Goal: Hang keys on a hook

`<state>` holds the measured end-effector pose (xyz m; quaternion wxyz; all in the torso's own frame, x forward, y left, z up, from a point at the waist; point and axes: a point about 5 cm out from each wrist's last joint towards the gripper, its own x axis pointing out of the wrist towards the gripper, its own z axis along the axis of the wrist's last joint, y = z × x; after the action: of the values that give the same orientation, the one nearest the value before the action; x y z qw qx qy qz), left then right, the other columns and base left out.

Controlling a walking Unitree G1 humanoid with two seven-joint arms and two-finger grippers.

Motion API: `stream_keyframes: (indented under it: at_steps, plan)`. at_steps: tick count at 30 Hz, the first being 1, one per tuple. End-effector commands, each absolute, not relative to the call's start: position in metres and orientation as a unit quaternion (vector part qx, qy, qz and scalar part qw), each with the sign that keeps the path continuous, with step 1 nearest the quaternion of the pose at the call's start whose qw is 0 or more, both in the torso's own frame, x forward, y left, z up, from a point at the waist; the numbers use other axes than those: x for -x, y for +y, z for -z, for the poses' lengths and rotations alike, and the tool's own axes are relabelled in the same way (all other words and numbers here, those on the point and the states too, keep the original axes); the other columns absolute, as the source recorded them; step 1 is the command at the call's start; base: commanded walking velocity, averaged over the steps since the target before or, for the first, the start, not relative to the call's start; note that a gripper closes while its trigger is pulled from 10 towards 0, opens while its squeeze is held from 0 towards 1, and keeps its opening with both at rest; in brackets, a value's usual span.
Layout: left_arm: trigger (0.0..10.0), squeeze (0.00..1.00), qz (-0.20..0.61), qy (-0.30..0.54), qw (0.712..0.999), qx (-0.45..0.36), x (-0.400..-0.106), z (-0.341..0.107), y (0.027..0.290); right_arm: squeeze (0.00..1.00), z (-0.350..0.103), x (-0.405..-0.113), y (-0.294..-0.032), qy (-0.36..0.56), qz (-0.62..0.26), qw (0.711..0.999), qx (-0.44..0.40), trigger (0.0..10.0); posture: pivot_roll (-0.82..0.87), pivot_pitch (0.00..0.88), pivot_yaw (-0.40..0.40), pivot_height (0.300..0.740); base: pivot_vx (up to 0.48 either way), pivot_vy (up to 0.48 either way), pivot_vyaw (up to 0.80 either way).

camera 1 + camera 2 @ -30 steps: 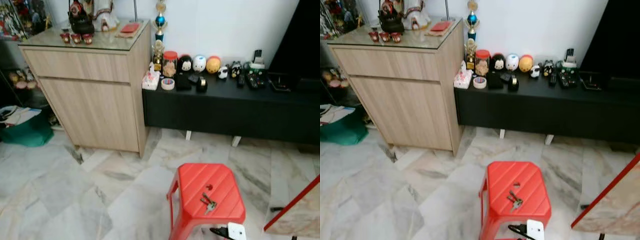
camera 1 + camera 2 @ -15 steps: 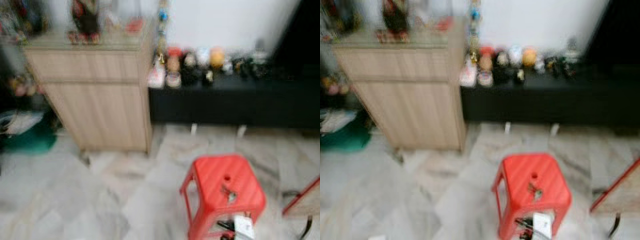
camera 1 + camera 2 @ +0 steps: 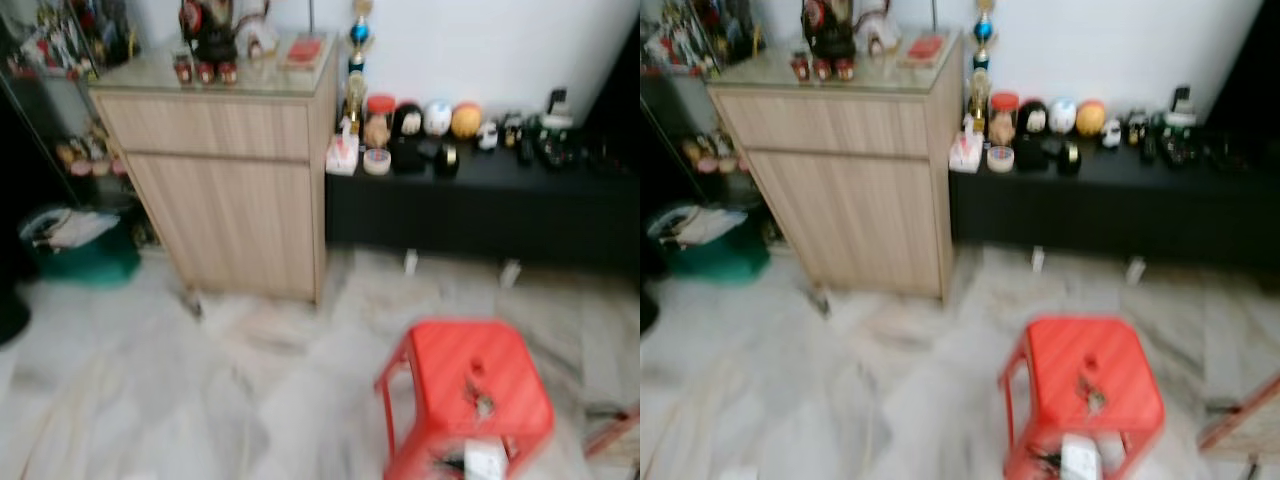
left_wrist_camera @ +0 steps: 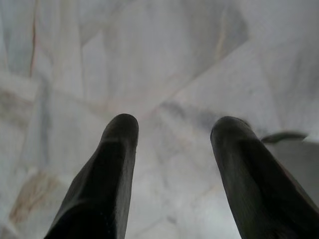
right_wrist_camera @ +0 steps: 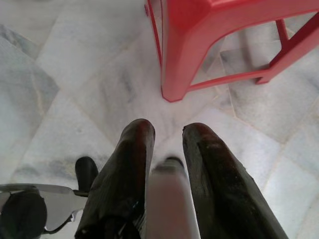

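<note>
From the head views, the keys (image 3: 481, 398) are lying on the seat of a red stool (image 3: 470, 385), toward its near edge and a little right of its middle, with a small hole just beyond them. They are sitting loose, waiting to be picked up. A wooden cabinet (image 3: 235, 170) is standing against the wall with a low black shelf (image 3: 480, 205) beside it; small ornaments are crowding the shelf's back edge. The picture is blurring, so I am judging that the robot is walking. I cannot make out a hook.

In the left wrist view, the left gripper (image 4: 172, 132) is hanging over bare marble floor (image 4: 164, 59), its fingers spread wide and holding nothing, probably idle.

In the right wrist view, the right gripper (image 5: 167, 132) is pointing down at the floor just beside a stool leg (image 5: 174, 64), its fingers narrowly apart and gripping nothing.
</note>
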<state>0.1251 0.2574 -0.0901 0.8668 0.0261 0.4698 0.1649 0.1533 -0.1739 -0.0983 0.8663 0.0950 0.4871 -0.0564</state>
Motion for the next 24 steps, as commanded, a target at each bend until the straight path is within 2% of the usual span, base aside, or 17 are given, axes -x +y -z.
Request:
stream_keyframes:
  at_steps: [1, 8, 13, 17, 24]
  plan:
    - [10.0, 0.0, -0.161, 0.466, 0.87, -0.02, -0.1276, 0.0907, 0.2525, 0.0, 0.0983, -0.1495, -0.1874, 0.486, 0.078, 0.866, -0.087, 10.0, 0.03, 0.0, 0.007, 0.74, 0.304, 0.0, 0.0]
    - [10.0, 0.0, -0.161, 0.466, 0.87, -0.019, -0.1273, 0.0907, 0.2527, 0.0, 0.0983, -0.1485, -0.1898, 0.48, 0.113, 0.865, -0.091, 10.0, 0.03, 0.0, 0.007, 0.74, 0.302, 0.0, 0.0]
    - [10.0, 0.0, -0.161, 0.466, 0.87, -0.019, -0.1273, 0.0908, 0.2525, 0.0, 0.0981, -0.1487, -0.1898, 0.476, 0.118, 0.866, -0.095, 10.0, 0.03, 0.0, 0.008, 0.74, 0.302, 0.0, -0.75]
    - [10.0, 0.0, -0.162, 0.465, 0.87, -0.019, -0.1277, 0.0906, 0.2524, 0.0, 0.0976, -0.1492, -0.1905, 0.471, 0.119, 0.869, -0.092, 10.0, 0.03, 0.0, 0.005, 0.74, 0.285, 0.0, 0.0]
    - [10.0, 0.0, -0.161, 0.464, 0.871, -0.021, -0.1279, 0.0901, 0.2536, 0.0, 0.0966, -0.1493, -0.1915, 0.454, 0.146, 0.872, -0.108, 10.0, 0.03, 0.0, 0.005, 0.74, 0.0, 0.0, 0.0]
